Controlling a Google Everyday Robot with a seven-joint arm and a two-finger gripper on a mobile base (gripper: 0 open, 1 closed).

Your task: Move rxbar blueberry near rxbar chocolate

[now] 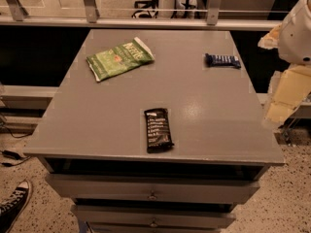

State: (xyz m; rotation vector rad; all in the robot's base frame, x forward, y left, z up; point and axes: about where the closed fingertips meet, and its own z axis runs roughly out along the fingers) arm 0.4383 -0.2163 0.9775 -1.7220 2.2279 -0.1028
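Navy-wrapped rxbar blueberry (222,60) is being left ungrasped at the table's (194,110) far right, well apart from the front-edge rxbar chocolate (158,129), while the gripper (282,103) is being held off the right side, fully open.

Gray tabletop (97,125) seen from the front, w/ drawers (153,191) and small knobs below. The rxbar chocolate (158,129) lies flat near the front edge, approx mid-width, long side running front-to-back, white text up. The rxbar blueberry (222,60) lies flat at far right, long side across, well apart from the black bar. A green chip bag (120,58) lies flat at far left, tilted. The gripper (281,108) hangs past the table's right edge, touching nothing, well apart from both bars. A black-and-white sneaker (14,204) is on the speckled floor, btm left.
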